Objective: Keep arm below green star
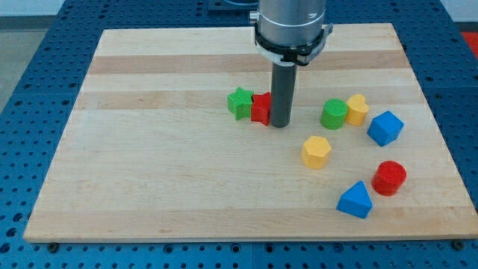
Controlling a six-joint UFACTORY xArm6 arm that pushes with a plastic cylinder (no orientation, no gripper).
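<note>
So the green star (240, 102) sits near the board's middle, touching a red block (261, 108) on its right. My tip (280, 124) is right against that red block's right side, not below the star. No jaws here, just a rod.

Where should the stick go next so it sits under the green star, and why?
Probably a short slide toward the view's bottom left. My tip is now at the view's right of the green star, level with it, with a red block between them. Going down first should pass below that red block and end under the star.
</note>
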